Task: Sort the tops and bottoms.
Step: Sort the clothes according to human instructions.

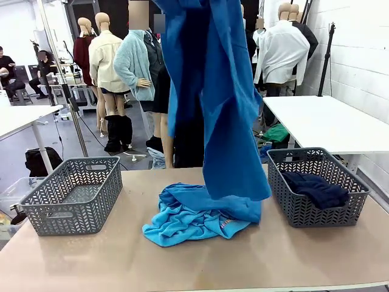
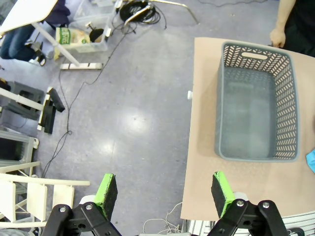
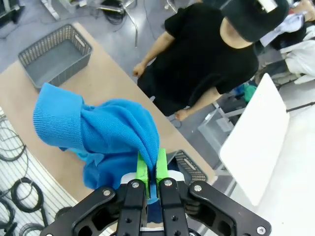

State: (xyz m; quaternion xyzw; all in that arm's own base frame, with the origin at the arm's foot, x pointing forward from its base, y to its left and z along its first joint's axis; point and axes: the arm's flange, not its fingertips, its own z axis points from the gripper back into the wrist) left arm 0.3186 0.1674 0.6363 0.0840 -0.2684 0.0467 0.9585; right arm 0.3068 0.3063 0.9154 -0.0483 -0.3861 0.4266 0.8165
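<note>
One blue top (image 1: 225,109) hangs high over tabletop (image 1: 121,261) centre, pinched in fully closed right end effector (image 3: 149,172); hem hangs free above turquoise pile (image 1: 188,222). Wide open, empty: left end effector (image 2: 165,194), near left basket (image 1: 36,201). Risks, judged: hem drags pile sideways; thin pinch slips; fabric drapes over basket rim.

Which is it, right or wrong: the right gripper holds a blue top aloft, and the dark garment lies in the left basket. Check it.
Wrong basket. The front view shows the dark garment in the right basket. The right gripper does hold the blue top aloft.
</note>
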